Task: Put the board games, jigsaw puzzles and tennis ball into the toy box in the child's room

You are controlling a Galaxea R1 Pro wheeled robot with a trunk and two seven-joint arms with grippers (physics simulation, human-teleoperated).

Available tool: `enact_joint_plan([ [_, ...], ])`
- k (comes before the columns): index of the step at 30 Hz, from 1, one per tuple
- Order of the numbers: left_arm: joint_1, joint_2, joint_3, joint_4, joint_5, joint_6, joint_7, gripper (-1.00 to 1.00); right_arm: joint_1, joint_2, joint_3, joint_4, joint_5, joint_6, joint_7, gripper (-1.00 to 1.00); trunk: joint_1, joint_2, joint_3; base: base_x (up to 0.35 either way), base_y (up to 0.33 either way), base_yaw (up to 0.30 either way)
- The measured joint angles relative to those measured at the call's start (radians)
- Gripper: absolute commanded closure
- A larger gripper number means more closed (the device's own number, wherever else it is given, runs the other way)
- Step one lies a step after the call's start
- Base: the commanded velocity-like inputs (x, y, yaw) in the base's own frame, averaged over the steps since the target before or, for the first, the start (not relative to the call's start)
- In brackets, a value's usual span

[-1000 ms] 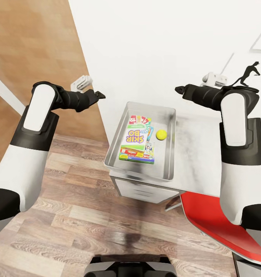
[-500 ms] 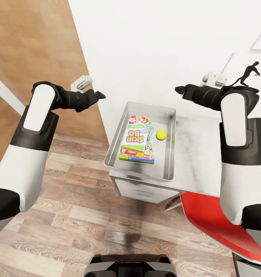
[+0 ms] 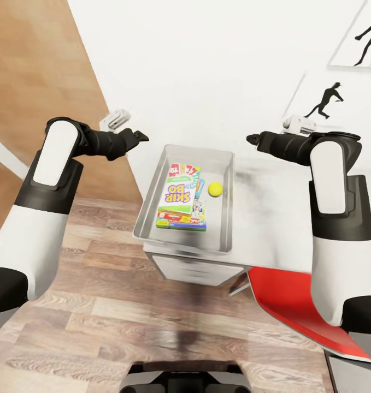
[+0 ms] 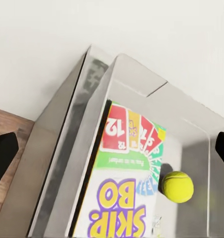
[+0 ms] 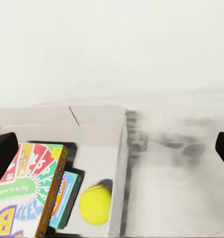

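1. The left pincer (image 3: 143, 135) is a dark, two-fingered claw at the end of a black forearm, held in the air up and to the left of the toy box. In the left wrist view its black fingertips (image 4: 3, 156) sit at opposite edges of the frame, so the jaws are spread wide and grip nothing.
2. The right pincer (image 3: 251, 139) hangs in the air up and to the right of the toy box. Its dark fingertips (image 5: 4, 151) likewise stand far apart, wide open and empty.
3. The toy box (image 3: 148, 203) is a pale grey, lidless rectangular bin with smooth sloping walls and a rolled rim. It rests on the left end of the table.
4. Inside the toy box lies a stack of flat game boxes. The top one, the Skip-Bo box (image 3: 180, 192), is glossy yellow, green and red with big purple letters.
5. A blue box edge (image 5: 62, 196) peeks out beneath the Skip-Bo box.
6. The tennis ball (image 3: 215, 189) is small, round and yellow-green. It sits on the toy box floor just right of the stack.
7. The table (image 3: 272, 218) has a pale grey, smudged matte top and white drawer fronts.
8. A red chair (image 3: 294, 305) with a smooth seat stands right of the toy box, below the table edge.
9. The floor (image 3: 98, 316) is grained wood planks.
10. Black silhouette prints (image 3: 327, 101) hang on the white wall behind the toy box.
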Motion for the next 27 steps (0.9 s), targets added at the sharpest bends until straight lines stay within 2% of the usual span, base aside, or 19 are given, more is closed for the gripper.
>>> enact_joint_plan([
  [27,0.000,-0.014,0.001,0.004,0.002,-0.002,-0.001,-1.00,0.006,-0.011,-0.006,0.011,0.000,0.002,-0.001,-1.00,0.000,0.000,0.000,0.000,0.000,-0.275],
])
